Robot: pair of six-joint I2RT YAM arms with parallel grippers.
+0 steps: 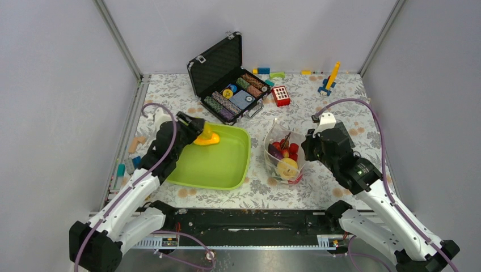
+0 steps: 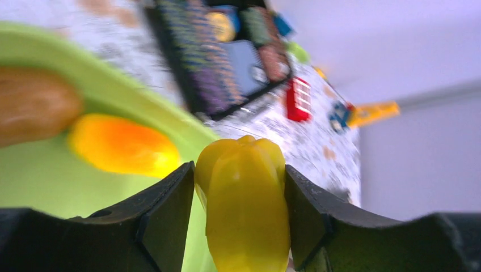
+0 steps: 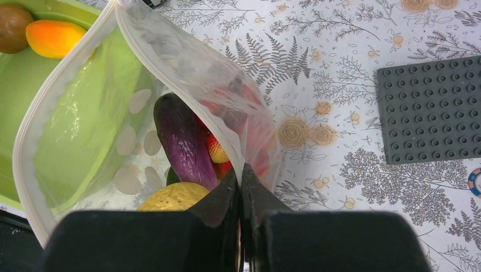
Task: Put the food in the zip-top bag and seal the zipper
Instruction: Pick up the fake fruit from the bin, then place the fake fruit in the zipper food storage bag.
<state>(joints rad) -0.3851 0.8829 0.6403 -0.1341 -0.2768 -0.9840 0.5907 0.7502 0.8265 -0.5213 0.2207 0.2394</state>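
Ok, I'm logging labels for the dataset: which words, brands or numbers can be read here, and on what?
No text can be read.
chips in the black case: markings too small to read.
red block: white squares only, no letters.
zip-top bag: plain white dots, no wording.

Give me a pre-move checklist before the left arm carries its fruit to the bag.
1. Left gripper hold on the yellow fruit: ok, clamped between both fingers.
2. Right gripper pinch on the zip-top bag: ok, jaws shut on its rim.
3. Bag mouth open: ok, the zipper is unsealed and gapes wide.
4. Room inside: cannot tell; the eggplant and other pieces fill the bottom.
5. Green tray emptied: not ok; an orange fruit and a brown fruit lie in it.
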